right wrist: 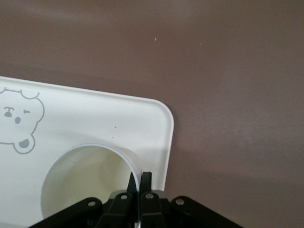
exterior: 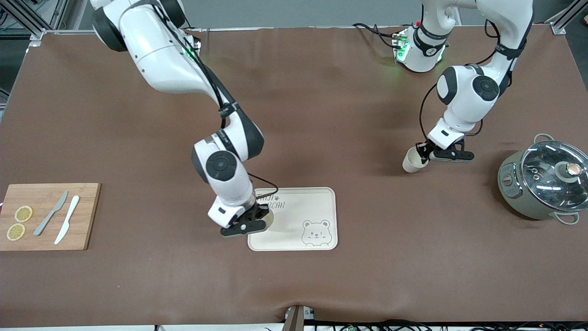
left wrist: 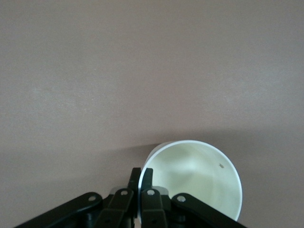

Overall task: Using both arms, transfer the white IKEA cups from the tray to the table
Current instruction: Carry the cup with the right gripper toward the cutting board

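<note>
Right gripper [exterior: 257,219] pinches the rim of a white cup [right wrist: 85,183], empty, over the bear-printed tray [exterior: 317,202]. Left gripper [exterior: 426,154] pinches the rim of the second cup [exterior: 413,162], empty, tilted over bare table near the lidded pot [exterior: 542,181].

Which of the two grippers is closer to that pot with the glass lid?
The left gripper: it holds a white cup beside the pot. The right gripper grips another cup over the bear tray.
</note>
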Action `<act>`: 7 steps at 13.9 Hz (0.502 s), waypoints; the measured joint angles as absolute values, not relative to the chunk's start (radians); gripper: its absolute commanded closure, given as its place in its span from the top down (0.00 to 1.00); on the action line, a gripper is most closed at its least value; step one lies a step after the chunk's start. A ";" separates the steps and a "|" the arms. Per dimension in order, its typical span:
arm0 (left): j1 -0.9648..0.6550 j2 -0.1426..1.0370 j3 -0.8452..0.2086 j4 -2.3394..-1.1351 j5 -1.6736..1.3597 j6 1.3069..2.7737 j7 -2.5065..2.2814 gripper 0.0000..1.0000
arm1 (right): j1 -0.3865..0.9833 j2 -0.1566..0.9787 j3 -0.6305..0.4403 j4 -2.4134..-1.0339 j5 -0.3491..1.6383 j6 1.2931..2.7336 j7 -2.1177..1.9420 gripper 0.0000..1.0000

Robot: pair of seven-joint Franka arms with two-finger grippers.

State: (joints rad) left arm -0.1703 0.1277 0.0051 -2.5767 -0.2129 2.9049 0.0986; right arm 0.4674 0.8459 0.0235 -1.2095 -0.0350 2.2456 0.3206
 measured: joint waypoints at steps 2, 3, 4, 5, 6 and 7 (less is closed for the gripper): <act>-0.170 0.128 0.005 -2.577 -0.213 2.905 0.099 0.00 | 0.390 0.807 0.054 -1.208 0.006 2.201 0.216 0.00; -0.170 0.128 0.005 -2.577 -0.213 2.905 0.099 0.00 | 0.359 0.786 0.063 -1.208 0.014 2.165 0.167 0.00; -0.170 0.129 0.005 -2.577 -0.213 2.906 0.099 0.00 | 0.333 0.766 0.068 -1.208 0.019 2.125 0.126 0.00; -0.170 0.133 0.005 -2.577 -0.213 2.910 0.099 0.00 | 0.313 0.747 0.070 -1.208 0.020 2.088 0.099 0.00; -0.170 0.139 0.005 -2.577 -0.213 2.920 0.099 0.00 | 0.298 0.727 0.071 -1.208 0.021 2.056 0.081 0.00; -0.170 0.148 0.005 -2.577 -0.213 2.931 0.099 0.00 | 0.286 0.705 0.072 -1.213 0.021 2.025 0.064 0.00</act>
